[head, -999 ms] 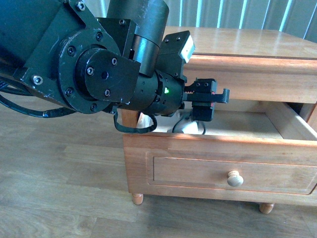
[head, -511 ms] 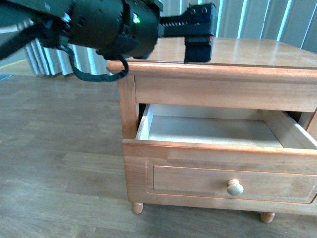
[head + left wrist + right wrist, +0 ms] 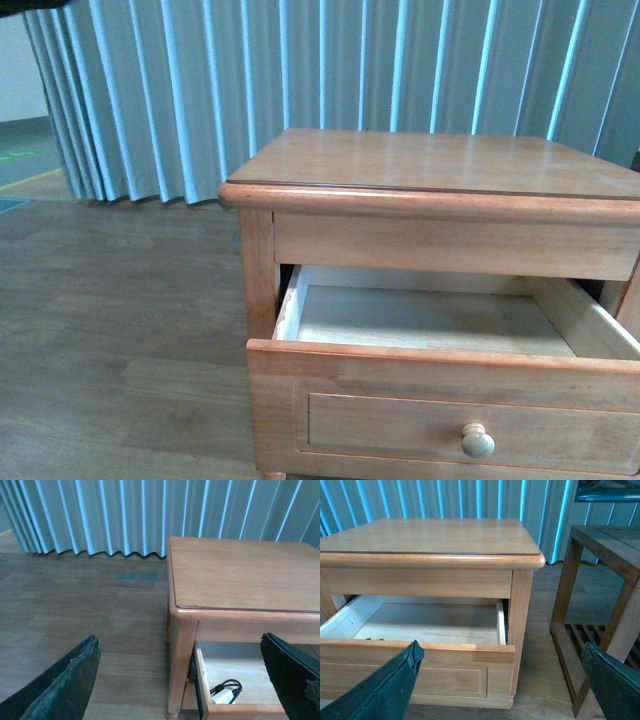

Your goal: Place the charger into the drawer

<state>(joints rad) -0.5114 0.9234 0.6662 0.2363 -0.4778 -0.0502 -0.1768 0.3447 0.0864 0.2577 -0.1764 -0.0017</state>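
Charger (image 3: 222, 694) lies in open drawer (image 3: 250, 709) ahead of left gripper (image 3: 178, 638), spread empty like right gripper (image 3: 501, 644); placing looks done, backing away likely next

The drawer (image 3: 420, 357) is pulled out, so its front half is wide open from above. The cabinet top (image 3: 430, 160) overhangs the drawer's back. The charger (image 3: 223, 694) hogs the drawer's front corner, and a side table (image 3: 607, 542) stands near the drawer's right side.
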